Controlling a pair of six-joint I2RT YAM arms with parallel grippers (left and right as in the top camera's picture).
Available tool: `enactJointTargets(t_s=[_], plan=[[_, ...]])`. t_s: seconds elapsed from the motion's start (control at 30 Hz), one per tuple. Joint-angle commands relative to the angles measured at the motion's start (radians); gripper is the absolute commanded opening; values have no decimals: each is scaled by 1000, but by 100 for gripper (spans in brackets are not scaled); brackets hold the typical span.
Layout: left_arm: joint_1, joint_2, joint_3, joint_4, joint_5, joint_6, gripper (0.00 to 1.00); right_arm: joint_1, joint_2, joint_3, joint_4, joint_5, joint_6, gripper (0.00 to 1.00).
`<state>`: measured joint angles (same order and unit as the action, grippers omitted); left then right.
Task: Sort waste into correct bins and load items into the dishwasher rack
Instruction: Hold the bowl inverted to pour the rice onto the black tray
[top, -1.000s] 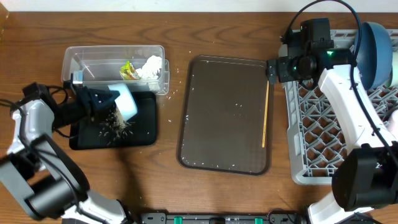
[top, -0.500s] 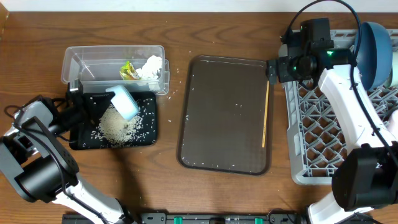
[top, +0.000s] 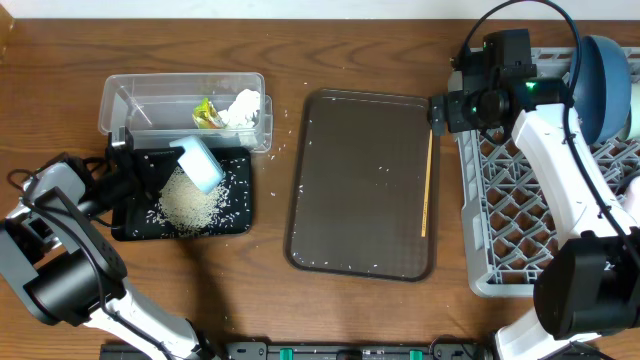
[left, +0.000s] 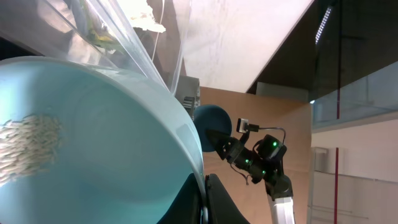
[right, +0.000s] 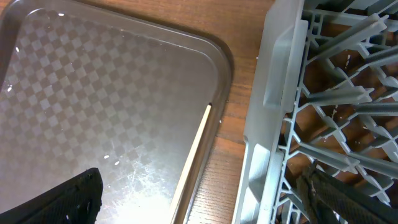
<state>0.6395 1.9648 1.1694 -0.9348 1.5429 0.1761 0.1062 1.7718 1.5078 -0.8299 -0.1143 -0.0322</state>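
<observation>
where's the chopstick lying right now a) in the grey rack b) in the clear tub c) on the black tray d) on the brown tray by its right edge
d, the chopstick lies along the right rim of the brown tray, just left of the rack and not in it.

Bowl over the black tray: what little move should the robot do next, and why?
Probably a small shake or steeper tilt of the bowl over the black tray. The left claw holds it tipped there, most rice lies heaped on the tray, but the wrist view shows a clump stuck inside. Emptying it first seems wise before it goes to the rack.
</observation>
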Motion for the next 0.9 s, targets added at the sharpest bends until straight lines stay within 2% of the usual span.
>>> enactJointTargets(t_s=[0.0, 0.27, 0.4, 0.47, 0.53, 0.63, 0.73, 0.87], plan=[[5, 5, -3, -3, 30, -5, 6, 5, 0, 1, -1, 6, 17, 99], [5, 5, -3, 19, -71, -16, 6, 5, 0, 1, -1, 6, 17, 99], [5, 5, -3, 19, -48, -54, 6, 5, 0, 1, -1, 6, 17, 99], [5, 3, -2, 10, 30, 34, 6, 5, 0, 1, -1, 6, 17, 99], [5, 0, -2, 11, 30, 93, 6, 5, 0, 1, -1, 6, 17, 99], [11, 1, -2, 16, 10, 88, 6, 5, 0, 1, -1, 6, 17, 99], [17, 1, -2, 8, 3, 17, 6, 5, 0, 1, 3, 6, 17, 99], [17, -3, -1, -18, 30, 68, 6, 5, 0, 1, 3, 6, 17, 99]])
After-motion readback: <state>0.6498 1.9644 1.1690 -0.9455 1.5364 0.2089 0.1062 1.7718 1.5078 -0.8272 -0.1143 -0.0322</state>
